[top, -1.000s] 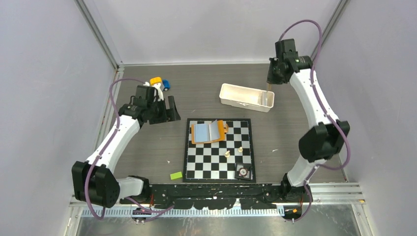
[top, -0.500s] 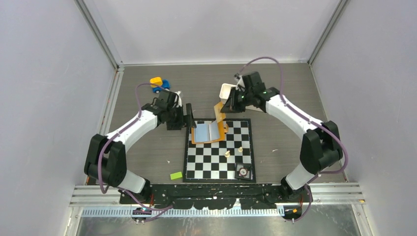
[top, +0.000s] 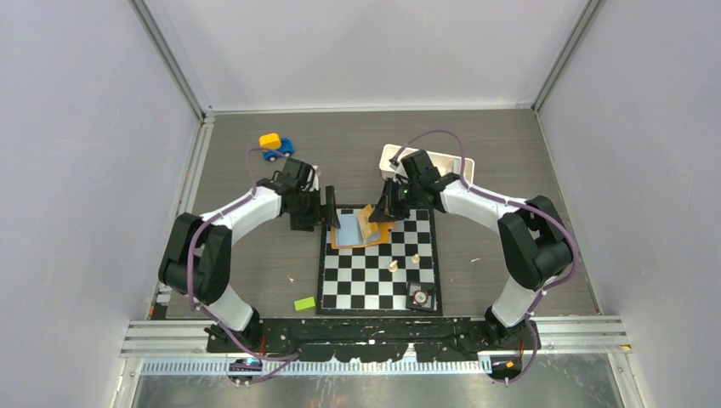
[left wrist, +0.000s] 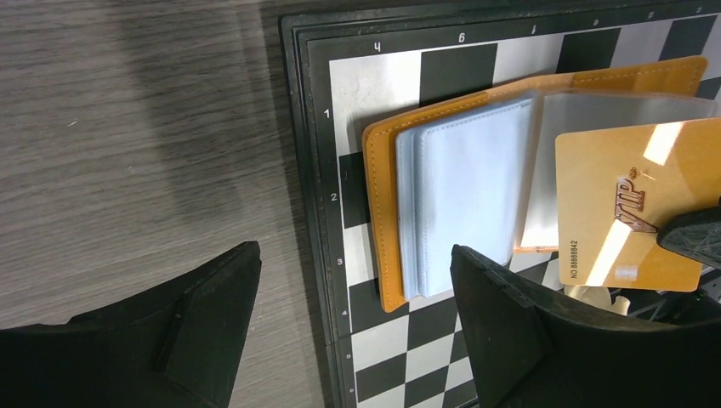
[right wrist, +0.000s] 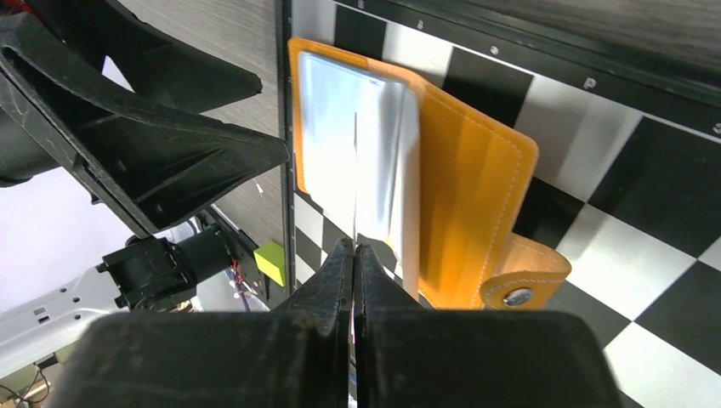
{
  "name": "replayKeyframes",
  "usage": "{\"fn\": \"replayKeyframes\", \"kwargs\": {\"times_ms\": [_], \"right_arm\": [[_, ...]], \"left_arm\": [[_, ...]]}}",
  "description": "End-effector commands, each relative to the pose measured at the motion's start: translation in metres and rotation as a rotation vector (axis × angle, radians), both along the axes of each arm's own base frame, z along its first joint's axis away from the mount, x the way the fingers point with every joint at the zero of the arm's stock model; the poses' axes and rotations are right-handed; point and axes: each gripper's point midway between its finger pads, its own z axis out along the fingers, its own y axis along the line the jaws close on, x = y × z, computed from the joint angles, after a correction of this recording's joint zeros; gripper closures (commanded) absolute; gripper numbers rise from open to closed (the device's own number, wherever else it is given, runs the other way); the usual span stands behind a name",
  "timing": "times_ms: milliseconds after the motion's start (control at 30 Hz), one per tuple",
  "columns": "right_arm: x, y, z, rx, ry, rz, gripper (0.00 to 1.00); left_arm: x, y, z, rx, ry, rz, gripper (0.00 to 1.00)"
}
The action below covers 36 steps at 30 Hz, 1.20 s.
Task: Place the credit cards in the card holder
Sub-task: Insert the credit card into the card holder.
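Note:
The orange card holder (top: 353, 239) lies open on the far left corner of the chessboard (top: 374, 280), its pale blue sleeves (left wrist: 468, 195) facing up. My right gripper (top: 383, 208) is shut on a gold-tan credit card (left wrist: 629, 204) marked VIP and holds it just above the holder's right half. In the right wrist view that credit card (right wrist: 354, 170) shows edge-on, running out from the gripper (right wrist: 354, 246) over the card holder (right wrist: 468, 195). My left gripper (left wrist: 355, 255) hangs open at the card holder's (left wrist: 383, 212) left edge, one finger over the table and one over the board.
A white tray (top: 442, 166) stands behind the right gripper. A yellow and blue toy car (top: 274, 144) sits at the far left. Two small chess pieces (top: 394, 265) and a dark square object (top: 419, 296) are on the board. A green block (top: 304, 303) lies near its front left corner.
Both arms have swung inward to the card holder. The right gripper has carried the card from the far right, past the tray, to above the holder. The left gripper has moved right to its edge.

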Motion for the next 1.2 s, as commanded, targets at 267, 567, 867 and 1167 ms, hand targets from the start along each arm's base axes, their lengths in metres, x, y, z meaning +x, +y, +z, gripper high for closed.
{"fn": "replayKeyframes", "kwargs": {"times_ms": [267, 567, 867, 1167], "right_arm": [[-0.006, 0.002, -0.012, 0.016, 0.014, 0.012, 0.99], [-0.007, 0.004, -0.022, 0.026, 0.03, 0.013, 1.0], [-0.007, 0.004, -0.036, 0.02, 0.046, 0.012, 1.0], [0.0, 0.005, -0.05, 0.013, -0.011, -0.011, 1.0]], "left_arm": [[0.006, -0.013, -0.008, -0.042, 0.0, -0.043, 0.2], [0.004, -0.012, -0.019, -0.03, 0.029, -0.052, 0.32], [0.003, -0.012, -0.023, -0.024, 0.041, -0.055, 0.43], [0.002, -0.013, -0.022, -0.029, 0.044, -0.058, 0.51]]}}
